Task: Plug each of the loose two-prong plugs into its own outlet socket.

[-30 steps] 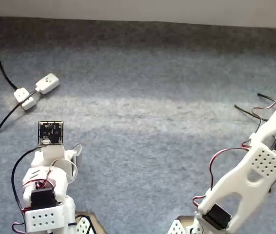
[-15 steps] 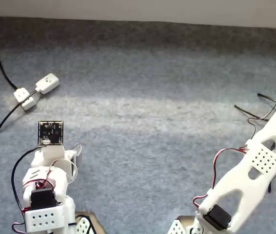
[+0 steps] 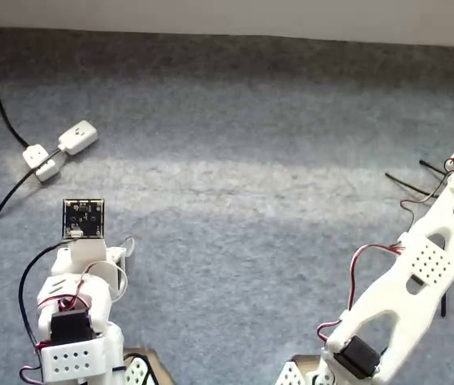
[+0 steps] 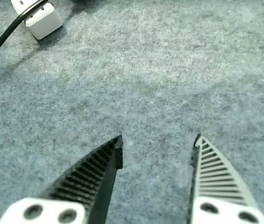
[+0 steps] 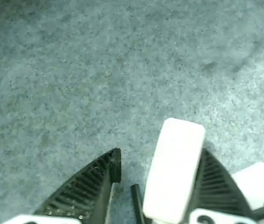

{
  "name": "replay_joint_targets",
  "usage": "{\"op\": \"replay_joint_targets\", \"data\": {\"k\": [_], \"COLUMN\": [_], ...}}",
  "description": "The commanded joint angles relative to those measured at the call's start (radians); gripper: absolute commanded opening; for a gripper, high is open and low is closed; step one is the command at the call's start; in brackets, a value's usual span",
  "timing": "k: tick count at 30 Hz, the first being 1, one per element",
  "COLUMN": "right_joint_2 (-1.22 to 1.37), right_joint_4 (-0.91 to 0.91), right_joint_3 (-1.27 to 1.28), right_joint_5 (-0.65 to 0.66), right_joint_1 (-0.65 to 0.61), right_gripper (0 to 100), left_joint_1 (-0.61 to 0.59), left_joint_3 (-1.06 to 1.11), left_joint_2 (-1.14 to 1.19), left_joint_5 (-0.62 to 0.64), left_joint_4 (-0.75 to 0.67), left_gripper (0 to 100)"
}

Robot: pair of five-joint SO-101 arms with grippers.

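Judged: no plug seated yet. Right end effector (image 5: 160,157) open, white plug (image 5: 176,172) between jaws, unclamped. Left end effector (image 4: 158,140) open, empty.

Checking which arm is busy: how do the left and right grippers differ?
The left gripper has bare carpet between its fingers; the right gripper has a white block there, beside its right-hand finger. The left arm sits folded by its base; the right arm is extended toward the carpet's right edge. Both grippers are open.

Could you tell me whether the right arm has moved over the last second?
Yes. In the high view the right arm has swung leftward, toward the black cable on the mat.
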Motion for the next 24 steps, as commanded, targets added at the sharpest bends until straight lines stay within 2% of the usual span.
{"op": "replay_joint_targets", "data": {"k": [1, 3, 9, 13, 17, 24], "right_joint_2": [-0.022, -0.021, -0.021, -0.030, -0.143, -0.401], "right_joint_4": [0.008, 0.013, 0.015, 0.038, 0.139, 0.473], "right_joint_3": [-0.056, -0.099, -0.257, -0.367, -0.352, -0.346], "right_joint_5": [0.008, 0.008, 0.008, 0.008, 0.005, 0.002], "right_joint_1": [0.002, 0.007, 0.013, -0.025, -0.113, -0.374], "right_gripper": [6.8, 3.3, 3.6, 3.6, 3.6, 3.6], "left_joint_1": [-0.010, -0.010, -0.008, -0.008, -0.008, -0.074], "left_joint_3": [0.013, 0.013, 0.013, 0.013, 0.013, 0.015], "left_joint_2": [-0.002, -0.002, -0.002, -0.002, -0.002, -0.002], "left_joint_5": [0.009, 0.009, 0.009, 0.009, 0.009, 0.008], "left_joint_4": [0.003, 0.003, 0.003, 0.003, 0.005, 0.046], "left_gripper": [24, 24, 24, 24, 24, 24]}}
